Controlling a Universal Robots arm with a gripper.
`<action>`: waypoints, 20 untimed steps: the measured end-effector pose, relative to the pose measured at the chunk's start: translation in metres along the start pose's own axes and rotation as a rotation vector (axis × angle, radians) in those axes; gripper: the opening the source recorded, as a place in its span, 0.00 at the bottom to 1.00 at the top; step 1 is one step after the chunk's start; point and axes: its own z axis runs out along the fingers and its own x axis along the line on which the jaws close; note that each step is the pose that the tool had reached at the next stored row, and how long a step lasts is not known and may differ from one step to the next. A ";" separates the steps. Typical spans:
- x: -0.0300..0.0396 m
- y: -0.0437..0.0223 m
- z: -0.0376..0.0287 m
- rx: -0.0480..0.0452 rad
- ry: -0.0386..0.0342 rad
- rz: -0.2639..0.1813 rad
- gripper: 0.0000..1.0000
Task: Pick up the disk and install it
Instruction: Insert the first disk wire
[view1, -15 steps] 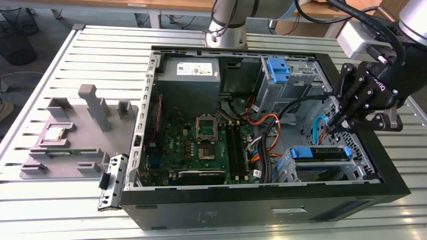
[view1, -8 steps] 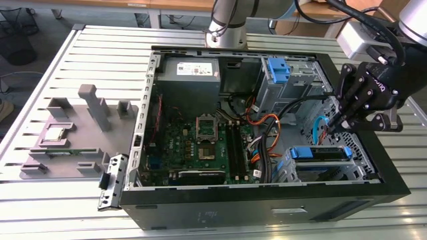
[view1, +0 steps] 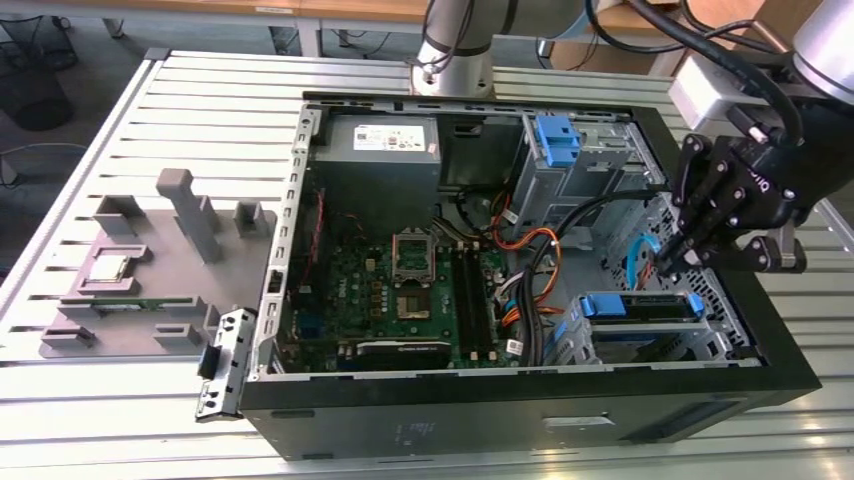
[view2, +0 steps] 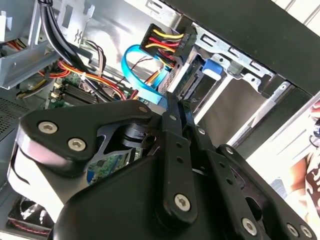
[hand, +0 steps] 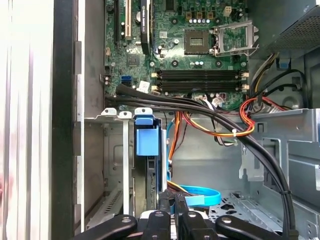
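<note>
The disk, a silver drive in a bright blue carrier, sits in the drive bay at the case's front corner, on the exterior view's right. Its blue tab also shows in the first wrist view, as the disk standing edge-on in the bay. In the second wrist view the disk lies just beyond the fingertips, under a power plug with coloured wires. My gripper hangs inside the open case just above and behind the disk. In both wrist views the gripper has its black fingers nearly closed with something held between them.
The open computer case lies on a slatted metal table. Black cables, orange wires and a light blue data cable cross near the bay. A second blue carrier sits in the far cage. A grey parts fixture stands on the exterior view's left.
</note>
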 end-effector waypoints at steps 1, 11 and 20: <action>0.0009 0.0009 0.0003 0.0048 -0.0001 0.000 0.16; 0.0066 0.0093 0.0058 0.0432 -0.0009 -0.009 0.16; 0.0105 0.0143 0.0097 0.0636 -0.0010 -0.030 0.16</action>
